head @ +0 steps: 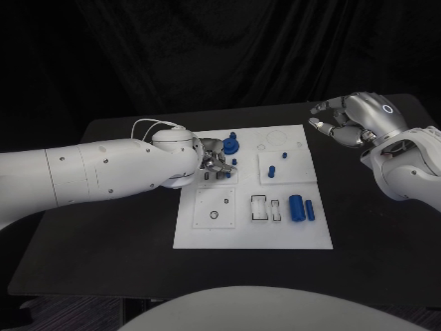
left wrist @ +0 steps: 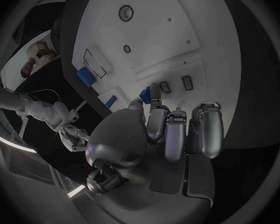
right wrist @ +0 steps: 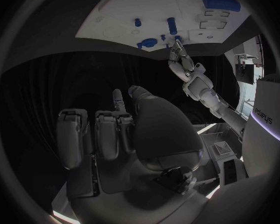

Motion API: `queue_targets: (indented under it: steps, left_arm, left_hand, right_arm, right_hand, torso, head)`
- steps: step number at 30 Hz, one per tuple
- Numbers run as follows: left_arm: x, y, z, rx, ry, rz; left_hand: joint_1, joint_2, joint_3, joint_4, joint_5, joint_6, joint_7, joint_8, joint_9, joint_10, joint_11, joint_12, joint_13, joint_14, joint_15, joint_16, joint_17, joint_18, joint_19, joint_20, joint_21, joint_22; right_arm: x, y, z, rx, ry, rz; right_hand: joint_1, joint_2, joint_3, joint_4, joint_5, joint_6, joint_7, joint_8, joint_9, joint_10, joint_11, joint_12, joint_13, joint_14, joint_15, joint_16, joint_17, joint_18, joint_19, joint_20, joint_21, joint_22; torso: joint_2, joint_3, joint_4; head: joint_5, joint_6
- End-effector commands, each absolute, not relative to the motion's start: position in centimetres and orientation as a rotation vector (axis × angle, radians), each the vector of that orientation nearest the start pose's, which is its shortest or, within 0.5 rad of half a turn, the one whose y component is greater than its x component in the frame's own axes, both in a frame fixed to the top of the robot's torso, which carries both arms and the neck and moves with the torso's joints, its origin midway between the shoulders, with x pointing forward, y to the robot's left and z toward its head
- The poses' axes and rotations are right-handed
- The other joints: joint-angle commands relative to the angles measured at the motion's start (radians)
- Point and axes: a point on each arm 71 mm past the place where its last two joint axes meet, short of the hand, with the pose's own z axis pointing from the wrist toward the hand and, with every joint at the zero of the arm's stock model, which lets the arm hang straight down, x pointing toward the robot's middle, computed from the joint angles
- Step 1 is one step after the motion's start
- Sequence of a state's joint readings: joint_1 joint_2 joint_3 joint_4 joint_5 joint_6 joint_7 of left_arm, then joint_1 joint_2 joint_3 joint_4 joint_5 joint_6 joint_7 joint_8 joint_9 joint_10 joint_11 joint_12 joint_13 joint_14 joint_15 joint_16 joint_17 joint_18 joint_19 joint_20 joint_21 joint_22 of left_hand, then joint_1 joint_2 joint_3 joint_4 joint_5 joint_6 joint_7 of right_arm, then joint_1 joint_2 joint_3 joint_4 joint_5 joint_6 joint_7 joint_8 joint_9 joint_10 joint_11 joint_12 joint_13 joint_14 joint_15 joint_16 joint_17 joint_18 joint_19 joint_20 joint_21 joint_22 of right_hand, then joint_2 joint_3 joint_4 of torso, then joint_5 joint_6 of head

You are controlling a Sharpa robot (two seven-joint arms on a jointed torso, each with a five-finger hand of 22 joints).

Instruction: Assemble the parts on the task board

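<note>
Flat white task board (head: 206, 234); cylindrical blue parts (head: 300, 207).

The table (head: 101, 248) is black, and a black curtain (head: 220, 48) hangs behind it. On it lies the white task board (head: 252, 238), plain but for thin dark outlines around its recesses. The parts are blue: a round knob (head: 231, 145), a short peg (head: 271, 171), a smaller peg (head: 284, 154) and two cylinders (head: 296, 206) lying side by side. Both arms are white. The left hand (head: 216, 163) and the right hand (head: 352, 121) are silver, the right with a small blue-white ring mark on its back.
</note>
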State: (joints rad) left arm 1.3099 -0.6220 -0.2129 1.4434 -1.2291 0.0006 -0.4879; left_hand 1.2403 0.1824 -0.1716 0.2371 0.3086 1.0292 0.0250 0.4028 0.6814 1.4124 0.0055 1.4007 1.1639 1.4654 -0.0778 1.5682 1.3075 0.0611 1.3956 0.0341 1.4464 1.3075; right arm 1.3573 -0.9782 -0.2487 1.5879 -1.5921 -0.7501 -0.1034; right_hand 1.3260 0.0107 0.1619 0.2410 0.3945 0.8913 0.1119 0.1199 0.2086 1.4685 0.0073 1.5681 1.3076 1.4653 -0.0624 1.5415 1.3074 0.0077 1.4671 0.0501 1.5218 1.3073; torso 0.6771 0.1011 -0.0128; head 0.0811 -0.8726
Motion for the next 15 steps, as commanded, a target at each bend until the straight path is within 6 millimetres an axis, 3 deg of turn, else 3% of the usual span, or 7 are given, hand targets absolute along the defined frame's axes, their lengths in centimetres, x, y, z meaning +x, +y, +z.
queue_targets:
  steps: [1, 10, 15]
  left_arm:
    - [48.69, 13.24, -22.75, 0.12, 2.186, -0.393]
    - [48.68, 13.29, -22.81, 0.122, 2.19, -0.394]
    - [48.68, 13.33, -22.83, 0.122, 2.19, -0.394]
  left_hand:
    - [0.014, -0.004, 0.011, -0.004, 0.008, 0.006, -0.001, -0.009, 0.003, 0.158, -0.047, 0.17, 0.407, 0.105, -0.005, 0.003, 0.263, 0.0, -0.007, -0.003, -0.007, 0.046]
    - [0.044, -0.018, 0.055, -0.024, 0.031, 0.008, -0.004, -0.027, 0.014, 0.158, -0.049, 0.17, 0.407, 0.105, -0.006, 0.003, 0.263, 0.0, -0.007, -0.004, -0.01, 0.048]
    - [0.052, -0.036, 0.095, -0.03, 0.076, 0.011, -0.003, -0.042, 0.023, 0.158, -0.049, 0.17, 0.407, 0.105, -0.007, 0.003, 0.263, 0.0, -0.007, -0.005, -0.012, 0.049]
  right_arm:
    - [46.81, -25.38, -15.11, -0.2, 1.265, 0.522]
    - [46.88, -25.36, -15.16, -0.202, 1.27, 0.519]
    - [46.96, -25.37, -15.19, -0.204, 1.272, 0.518]
  right_hand:
    - [0.008, 0.0, 0.007, -0.002, 0.005, 0.008, -0.002, -0.003, -0.001, 0.102, 0.006, 0.003, 0.263, 0.094, 0.01, -0.003, 0.207, 0.007, 0.078, 0.006, -0.004, 0.244]
    - [0.015, -0.001, 0.014, -0.008, 0.015, 0.011, -0.001, -0.005, -0.002, 0.102, 0.007, 0.003, 0.263, 0.093, 0.01, -0.003, 0.206, 0.007, 0.077, 0.006, -0.005, 0.244]
    - [0.016, -0.002, 0.015, -0.009, 0.018, 0.012, -0.001, -0.006, -0.002, 0.102, 0.007, 0.003, 0.263, 0.093, 0.01, -0.004, 0.205, 0.008, 0.077, 0.006, -0.006, 0.243]
  torso:
    - [0.0, -0.0004, 0.0001]
    - [0.0, -0.001, 0.0001]
    - [0.001, -0.0012, -0.0005]
  head:
    - [0.0, 0.0]
    - [-0.002, 0.0]
    - [0.001, 0.0]
